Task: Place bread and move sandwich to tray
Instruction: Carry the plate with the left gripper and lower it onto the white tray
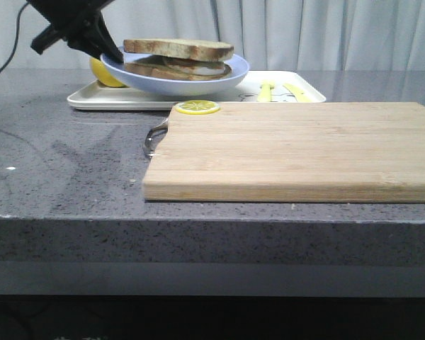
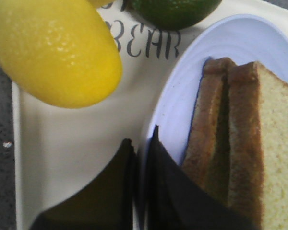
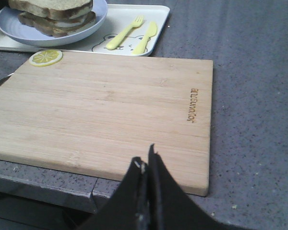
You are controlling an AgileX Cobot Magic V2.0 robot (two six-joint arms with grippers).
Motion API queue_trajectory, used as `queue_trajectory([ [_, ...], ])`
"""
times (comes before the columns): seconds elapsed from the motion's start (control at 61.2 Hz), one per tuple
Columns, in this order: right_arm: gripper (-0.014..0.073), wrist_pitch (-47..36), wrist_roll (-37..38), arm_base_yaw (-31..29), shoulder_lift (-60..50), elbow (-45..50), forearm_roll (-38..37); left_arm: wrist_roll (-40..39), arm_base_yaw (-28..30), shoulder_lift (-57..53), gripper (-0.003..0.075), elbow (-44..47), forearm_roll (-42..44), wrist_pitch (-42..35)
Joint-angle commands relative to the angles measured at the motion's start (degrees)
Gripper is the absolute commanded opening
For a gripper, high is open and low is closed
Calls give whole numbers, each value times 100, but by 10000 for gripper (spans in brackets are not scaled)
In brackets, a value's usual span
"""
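Note:
The sandwich (image 1: 177, 58) lies on the round pale blue plate (image 1: 191, 83): two brown-crusted slices with a white egg layer between, the bread (image 1: 178, 48) on top. The plate is over the left part of the white tray (image 1: 127, 101); I cannot tell whether it rests on it. My left gripper (image 1: 113, 55) is shut on the plate's left rim; in the left wrist view my left gripper (image 2: 141, 139) pinches the plate (image 2: 216, 43) beside the sandwich (image 2: 240, 143). My right gripper (image 3: 146, 155) is shut and empty over the near edge of the cutting board (image 3: 105, 110).
A whole lemon (image 2: 53, 52) and a dark green lime (image 2: 175, 9) lie on the tray (image 2: 77, 139) beside the plate. A lemon slice (image 1: 197, 107) sits on the cutting board's (image 1: 297, 149) far left corner. A yellow fork and knife (image 3: 134, 33) lie on the tray's right part.

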Motion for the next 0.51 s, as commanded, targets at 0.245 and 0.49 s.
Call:
queue_trajectory([
  [0.245, -62, -473, -12, -30, 60, -128, -13, -182, -31, 107, -20, -563, -658, -70],
  [0.49, -62, -473, -12, -30, 60, -128, -13, -138, -83, 311, 5, -563, -764, -135],
])
